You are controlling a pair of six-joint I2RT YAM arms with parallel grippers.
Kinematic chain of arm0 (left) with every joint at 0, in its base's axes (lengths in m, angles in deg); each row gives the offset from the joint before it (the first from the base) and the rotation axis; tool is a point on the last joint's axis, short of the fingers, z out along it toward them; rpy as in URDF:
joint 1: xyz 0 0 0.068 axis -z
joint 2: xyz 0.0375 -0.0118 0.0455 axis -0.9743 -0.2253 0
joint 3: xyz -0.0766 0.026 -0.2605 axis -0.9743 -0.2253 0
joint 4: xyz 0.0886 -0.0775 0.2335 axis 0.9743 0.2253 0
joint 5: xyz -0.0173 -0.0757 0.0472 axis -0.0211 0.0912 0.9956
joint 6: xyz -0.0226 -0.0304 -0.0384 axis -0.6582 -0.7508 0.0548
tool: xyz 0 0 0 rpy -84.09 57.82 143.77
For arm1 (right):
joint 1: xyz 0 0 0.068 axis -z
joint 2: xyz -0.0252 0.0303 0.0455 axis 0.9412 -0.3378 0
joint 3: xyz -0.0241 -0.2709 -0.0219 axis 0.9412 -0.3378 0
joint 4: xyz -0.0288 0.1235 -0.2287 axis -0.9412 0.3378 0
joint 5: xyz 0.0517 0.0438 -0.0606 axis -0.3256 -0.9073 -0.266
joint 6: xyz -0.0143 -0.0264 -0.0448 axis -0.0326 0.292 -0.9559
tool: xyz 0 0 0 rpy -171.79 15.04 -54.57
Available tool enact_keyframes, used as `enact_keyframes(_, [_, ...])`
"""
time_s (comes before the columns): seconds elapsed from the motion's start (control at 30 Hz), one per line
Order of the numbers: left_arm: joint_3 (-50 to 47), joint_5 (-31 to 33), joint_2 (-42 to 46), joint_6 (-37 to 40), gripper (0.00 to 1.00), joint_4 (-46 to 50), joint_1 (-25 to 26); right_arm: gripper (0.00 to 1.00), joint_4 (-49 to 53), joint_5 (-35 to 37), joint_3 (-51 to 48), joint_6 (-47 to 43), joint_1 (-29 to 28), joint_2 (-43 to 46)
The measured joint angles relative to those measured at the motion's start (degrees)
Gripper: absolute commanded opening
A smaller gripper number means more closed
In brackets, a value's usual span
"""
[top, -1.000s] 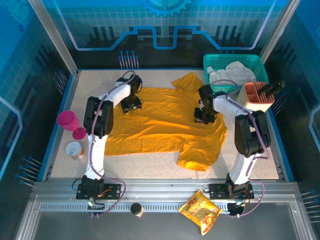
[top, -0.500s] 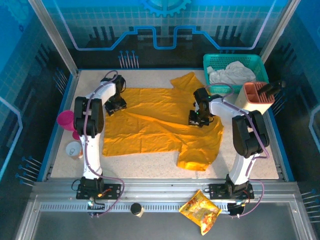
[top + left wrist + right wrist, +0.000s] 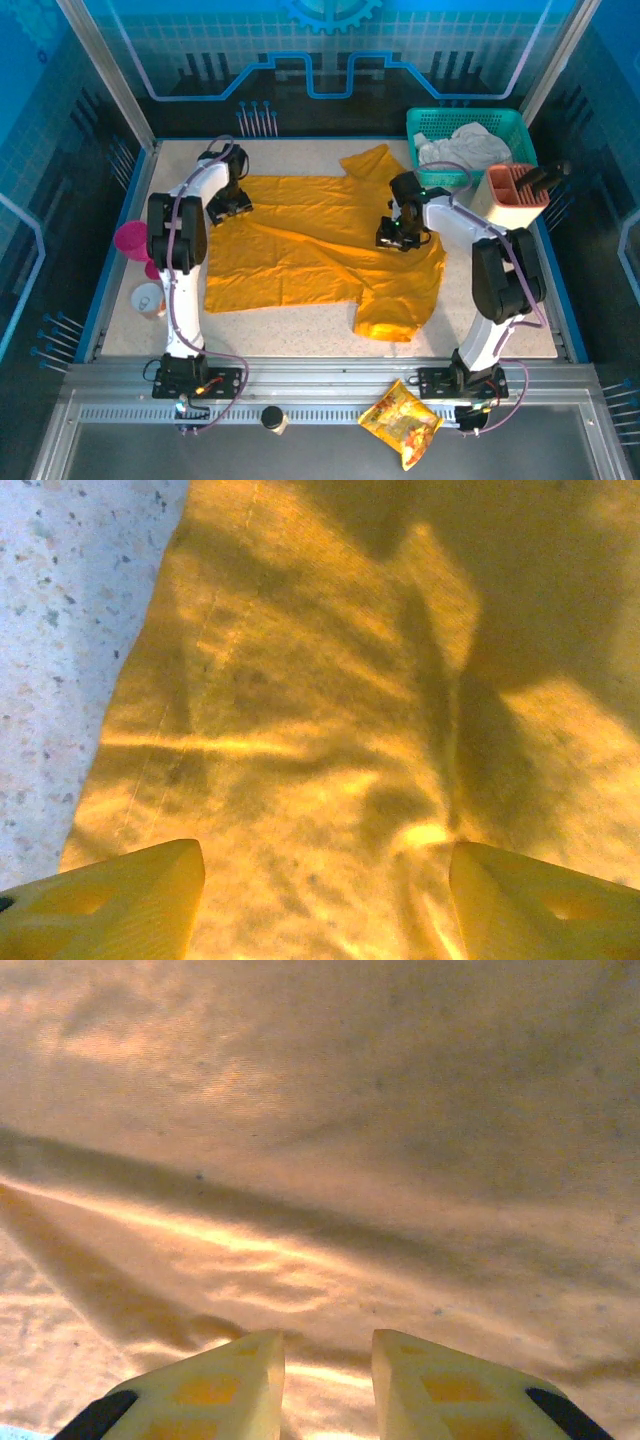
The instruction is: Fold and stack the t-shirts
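A plain orange-yellow t-shirt [image 3: 320, 250] lies spread flat across the middle of the table, one sleeve pointing to the back and the other folded over at the front right. My left gripper [image 3: 228, 207] sits low over the shirt's back left corner. In the left wrist view its jaws [image 3: 325, 900] are wide open over the wrinkled cloth [image 3: 330, 680], holding nothing. My right gripper [image 3: 393, 238] hovers over the shirt's right side. In the right wrist view its jaws [image 3: 328, 1385] stand a little apart, with the cloth [image 3: 320, 1110] lying loose beneath them.
A teal basket [image 3: 505, 122] holding white cloth stands at the back right, with a salmon holder [image 3: 515, 192] beside it. A magenta cup [image 3: 133, 240] and a can [image 3: 150, 298] stand at the left edge. A shiny snack packet [image 3: 400, 420] and a small jar [image 3: 272, 418] sit on the near rail.
My left gripper pulled the shirt's back left corner leftward, then opened wider. My right gripper shifted slightly left and its jaws parted, letting go of the cloth.
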Motion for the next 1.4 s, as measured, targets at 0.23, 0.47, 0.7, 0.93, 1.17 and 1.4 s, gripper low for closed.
enact_keyframes(0.23, [-8.9,-0.1,20.1,1.2,0.60,2.4,5.6,0.27,0.5,0.0,0.0,-1.2,0.0,3.3])
enact_keyframes(0.47, [-32.7,-6.2,36.4,-3.6,0.35,2.1,13.0,0.23,0.5,0.0,0.0,-2.5,0.0,3.5])
enact_keyframes(0.7, [-46.3,-8.3,34.1,-8.9,0.34,-1.2,12.9,0.23,0.3,-0.8,-1.0,-3.7,0.0,4.4])
enact_keyframes(0.93, [-48.1,-5.1,32.1,-12.8,0.35,-4.2,12.8,0.22,-0.7,-2.0,-4.5,-4.3,0.3,6.6])
enact_keyframes(1.17, [-49.1,-0.8,32.4,-14.5,0.37,-2.8,11.4,0.23,-2.2,-4.5,-8.3,-4.9,4.0,8.7])
enact_keyframes(1.4, [-51.9,1.0,35.6,-15.1,0.37,-0.8,6.6,0.24,-3.1,-7.3,-9.5,-6.2,8.3,11.2])
